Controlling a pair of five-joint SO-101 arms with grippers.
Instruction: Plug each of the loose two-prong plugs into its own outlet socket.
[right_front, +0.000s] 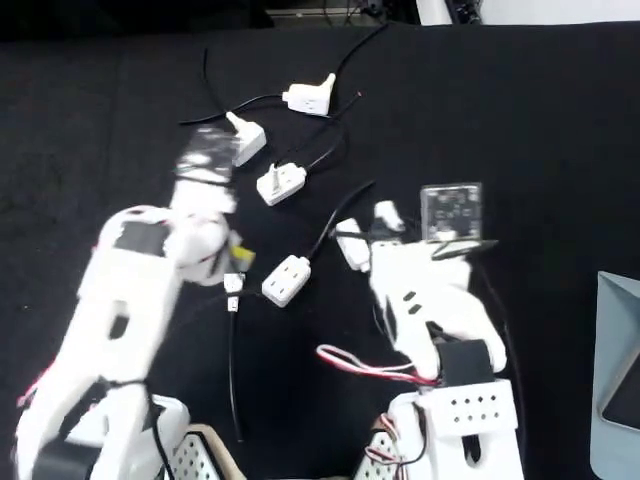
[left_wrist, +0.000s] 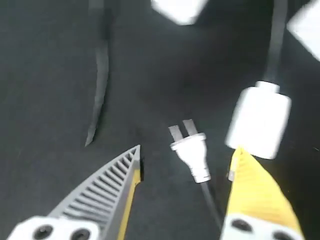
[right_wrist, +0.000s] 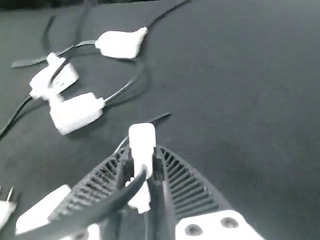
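looking down at the black table (right_front: 560, 120): white sockets (right_front: 280, 183) on black cords lie scattered mid-table, and the nearest socket (right_front: 287, 280) sits just ahead of the left arm. right gripper (right_wrist: 143, 150) is clamped on a white cord end (right_wrist: 142, 137); plug or socket, can't tell. left gripper (left_wrist: 187, 151) is spread wide over the loose two-prong plug (left_wrist: 192, 150). the plug lies flat on the table between the fingers, prongs pointing away from the wrist, with the nearest socket just beside it. judgement: plug looks light, hard and smooth, so it may slip or twist. its cord (left_wrist: 210, 200) is limp and will likely tug it round. pinch across the flat sides of the body, behind the flange, clear of the prongs.
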